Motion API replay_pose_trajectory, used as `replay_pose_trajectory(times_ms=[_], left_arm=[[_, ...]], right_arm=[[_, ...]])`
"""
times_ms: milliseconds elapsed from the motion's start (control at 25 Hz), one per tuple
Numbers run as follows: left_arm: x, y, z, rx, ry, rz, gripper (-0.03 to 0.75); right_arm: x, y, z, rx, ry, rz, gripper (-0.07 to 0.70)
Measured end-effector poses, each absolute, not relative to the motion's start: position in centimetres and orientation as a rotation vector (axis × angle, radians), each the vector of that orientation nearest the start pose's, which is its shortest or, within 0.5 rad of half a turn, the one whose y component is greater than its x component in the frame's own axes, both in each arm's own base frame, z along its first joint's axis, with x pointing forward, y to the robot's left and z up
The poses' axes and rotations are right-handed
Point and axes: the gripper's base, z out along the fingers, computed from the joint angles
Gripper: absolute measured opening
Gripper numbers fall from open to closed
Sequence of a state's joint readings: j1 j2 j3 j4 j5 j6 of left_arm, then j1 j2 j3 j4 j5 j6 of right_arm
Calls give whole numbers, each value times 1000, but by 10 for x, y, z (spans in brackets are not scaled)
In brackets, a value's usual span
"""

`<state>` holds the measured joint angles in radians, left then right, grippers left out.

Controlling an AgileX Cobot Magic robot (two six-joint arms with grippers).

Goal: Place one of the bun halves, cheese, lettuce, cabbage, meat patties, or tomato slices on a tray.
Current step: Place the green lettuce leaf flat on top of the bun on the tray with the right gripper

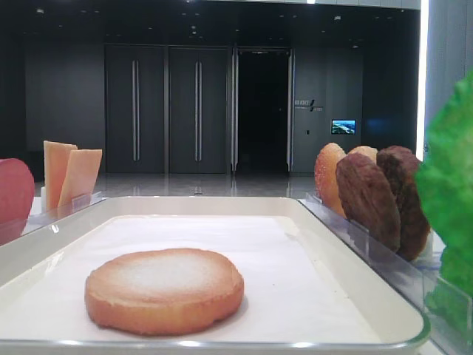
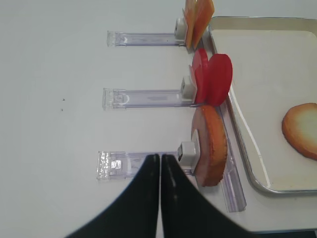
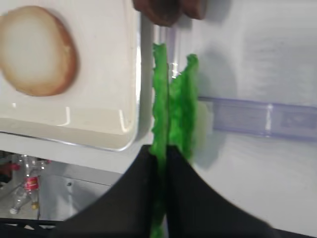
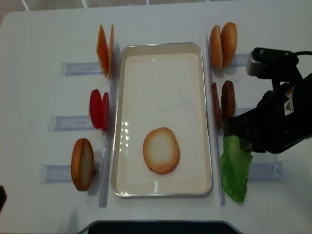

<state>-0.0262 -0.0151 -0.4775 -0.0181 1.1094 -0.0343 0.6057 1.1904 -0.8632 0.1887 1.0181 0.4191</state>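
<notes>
The right gripper (image 3: 162, 153) is pinching the ruffled green lettuce (image 3: 173, 106) with closed jaws, right of the smooth cream tray (image 4: 122, 122). The left gripper (image 2: 159, 159) is closed and empty.

My right gripper (image 3: 161, 163) carries two matte black fingers (image 3: 129, 198) that broaden from narrow tips into wide, smoothly curved bases behind the jaws. My left gripper (image 2: 159, 161) has the same plain black tapering fingers (image 2: 141, 198). Behind the right jaws, my right arm (image 4: 275, 122) is a black housing bearing a small orange-and-white marking, with a grey-faced block and a black cable at its rear.
</notes>
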Motion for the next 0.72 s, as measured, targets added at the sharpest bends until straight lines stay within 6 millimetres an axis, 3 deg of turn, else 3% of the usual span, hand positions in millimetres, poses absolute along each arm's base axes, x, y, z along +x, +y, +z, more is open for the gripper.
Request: replay_pose_trajectory(times_ms=[400, 560, 720], left_arm=[[-7, -1, 267, -7, 2101, -58, 0], [-7, -1, 267, -7, 2101, -58, 0], [-7, -1, 267, -7, 2101, -58, -1]], right_arm=[[163, 157, 309, -325, 2701, 901, 53], [170, 175, 309, -424, 2602, 1099, 53], [183, 194, 294, -508, 2567, 1234, 52]])
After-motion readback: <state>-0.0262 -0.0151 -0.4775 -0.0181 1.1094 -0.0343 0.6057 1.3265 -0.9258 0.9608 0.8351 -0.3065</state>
